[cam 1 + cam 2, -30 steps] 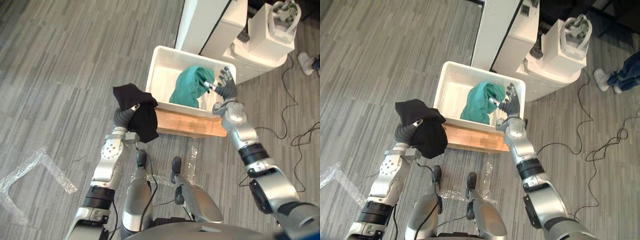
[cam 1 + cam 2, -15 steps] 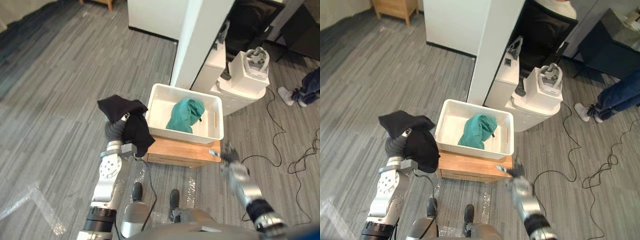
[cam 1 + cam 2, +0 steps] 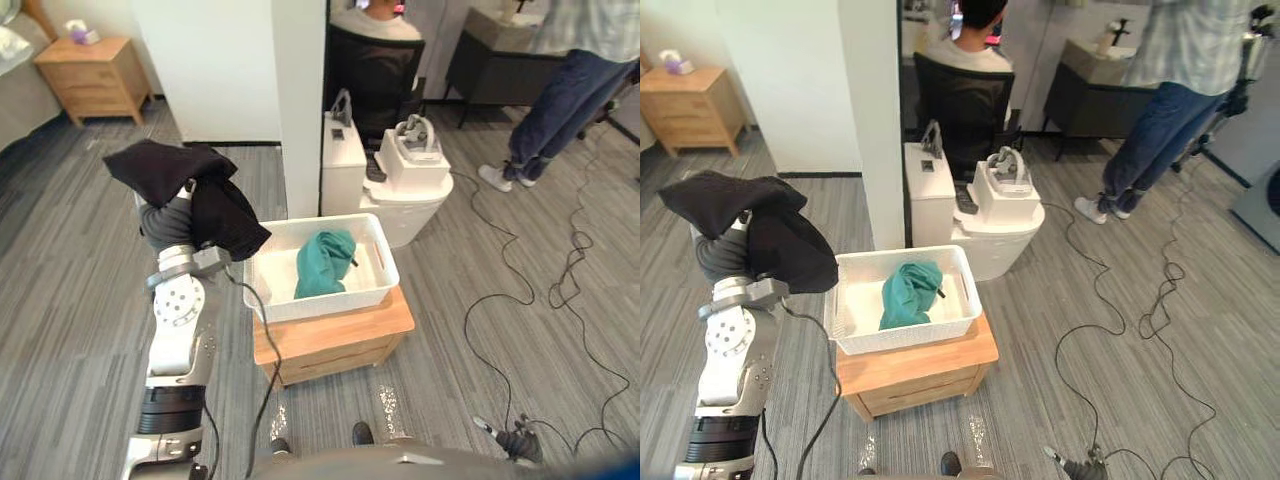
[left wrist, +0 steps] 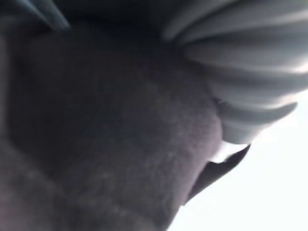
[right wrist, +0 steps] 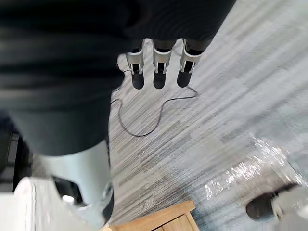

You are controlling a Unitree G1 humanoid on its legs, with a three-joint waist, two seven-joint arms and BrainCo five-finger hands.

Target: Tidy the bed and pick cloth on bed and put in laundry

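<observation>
A black cloth (image 3: 200, 195) is draped over my raised left hand (image 3: 165, 222), whose fingers are hidden under it; it hangs just left of and above the white laundry basket (image 3: 325, 298). The same dark cloth (image 4: 120, 144) lies against the ribbed cover in the left wrist view. A teal cloth (image 3: 320, 265) lies in the basket, which rests on a low wooden stand (image 3: 335, 335). My right hand (image 5: 161, 67) hangs low over the grey floor with straight fingers and holds nothing.
Behind the basket stand a white pillar (image 3: 298, 100) and a white machine (image 3: 400, 190). One person sits in a black chair (image 3: 375, 70), another stands at the back right (image 3: 565, 90). Cables (image 3: 570, 290) trail on the floor. A wooden nightstand (image 3: 95, 75) is far left.
The camera has tilted up, shifting the whole picture. My right hand has left the basket's rim and dropped to my side. The left hand still carries the black cloth beside the basket.
</observation>
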